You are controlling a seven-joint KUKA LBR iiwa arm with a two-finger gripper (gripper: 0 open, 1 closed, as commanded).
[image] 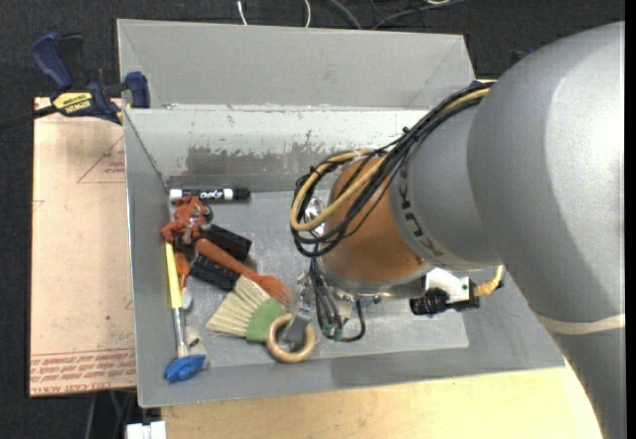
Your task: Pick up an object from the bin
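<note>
My gripper (pixel 325 311) reaches down under the orange wrist cover near the bin's front middle, and is mostly hidden by the cover and cables. Just left of it a pale wooden ring (pixel 291 348) lies on the bin floor with a small grey piece inside it. A green round piece (pixel 259 327) touches the ring's left side. It is the base of a brush with fanned pale bristles (pixel 236 312).
Along the bin's left side lie a black-and-white marker (pixel 209 195), an orange clamp-like tool (pixel 187 220), a black block (pixel 221 258) and a yellow-handled tool with a blue tip (pixel 185 366). The big grey arm covers the bin's right half.
</note>
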